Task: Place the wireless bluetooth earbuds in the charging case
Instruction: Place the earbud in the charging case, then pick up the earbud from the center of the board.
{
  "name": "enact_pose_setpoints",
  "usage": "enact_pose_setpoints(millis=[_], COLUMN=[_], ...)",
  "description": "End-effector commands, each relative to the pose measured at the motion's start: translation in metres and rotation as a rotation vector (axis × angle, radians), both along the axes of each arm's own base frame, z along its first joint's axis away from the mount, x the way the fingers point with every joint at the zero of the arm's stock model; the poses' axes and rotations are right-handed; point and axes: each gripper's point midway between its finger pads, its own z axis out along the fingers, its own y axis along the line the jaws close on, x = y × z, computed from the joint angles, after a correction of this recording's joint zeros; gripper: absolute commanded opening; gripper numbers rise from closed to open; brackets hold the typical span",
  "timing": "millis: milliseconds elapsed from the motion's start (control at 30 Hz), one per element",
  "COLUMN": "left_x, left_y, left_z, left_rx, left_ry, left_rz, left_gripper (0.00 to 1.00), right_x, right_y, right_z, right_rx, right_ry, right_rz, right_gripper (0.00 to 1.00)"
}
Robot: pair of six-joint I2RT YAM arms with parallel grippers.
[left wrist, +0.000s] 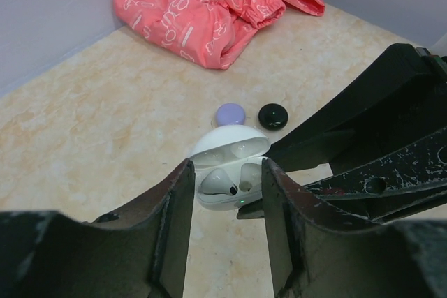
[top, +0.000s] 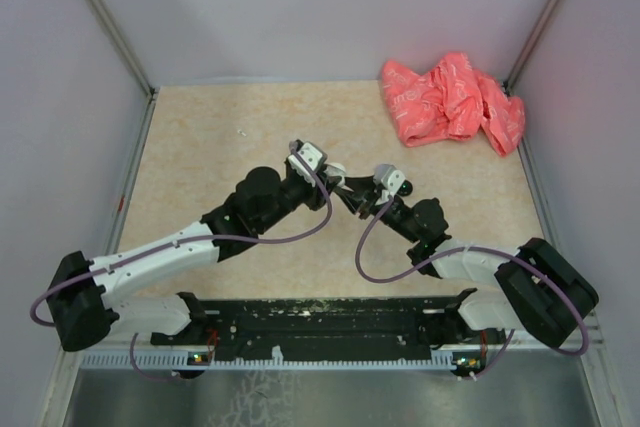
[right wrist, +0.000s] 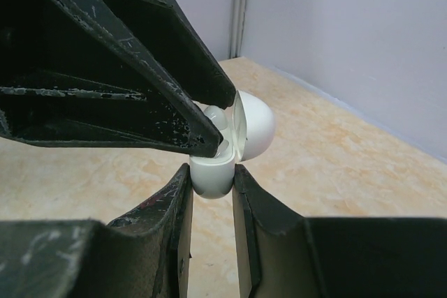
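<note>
Earbuds (left wrist: 222,181) sit inside open white case (left wrist: 230,137), mid counter (left wrist: 105,137). L pincer (left wrist: 227,172): we see jaws apart, flanking case. R pincer (right wrist: 211,176) clamped on case base. Behind case we spot lavender disc (left wrist: 230,113), then black disc (left wrist: 273,116); pink cloth (left wrist: 216,12) further back.

Cloth (left wrist: 209,19) cut by top edge, charging case (right wrist: 213,176) interior visible (between left end effector's jaws)
</note>
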Motion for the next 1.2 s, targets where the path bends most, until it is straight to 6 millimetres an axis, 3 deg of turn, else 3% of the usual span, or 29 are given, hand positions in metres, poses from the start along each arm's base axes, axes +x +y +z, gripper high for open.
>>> enact_pose_setpoints(millis=[0, 200, 533, 867, 1167], left_x=[-0.003, 0.002, 0.030, 0.099, 0.177], left_y=[0.003, 0.021, 0.054, 0.124, 0.200], left_z=[0.016, 0.033, 0.025, -0.028, -0.097], left_rx=[-0.042, -0.050, -0.001, 0.027, 0.090], left_ry=[0.035, 0.048, 0.119, 0.271, 0.441], left_rz=[0.023, 0.108, 0.244, 0.454, 0.701], left_gripper=[0.50, 0.54, 0.63, 0.68, 0.70], right_x=[-0.004, 0.001, 0.000, -0.003, -0.001], right_y=[-0.004, -0.009, -0.017, -0.022, -0.027], right_z=[0.033, 0.024, 0.011, 0.003, -0.010], right_rx=[0.080, 0.066, 0.063, 0.062, 0.045], right_ry=[-0.088, -0.072, -0.052, -0.049, -0.042], right_rz=[-0.010, -0.051, -0.080, -0.092, -0.118], right_gripper=[0.00, 0.00, 0.00, 0.00, 0.00])
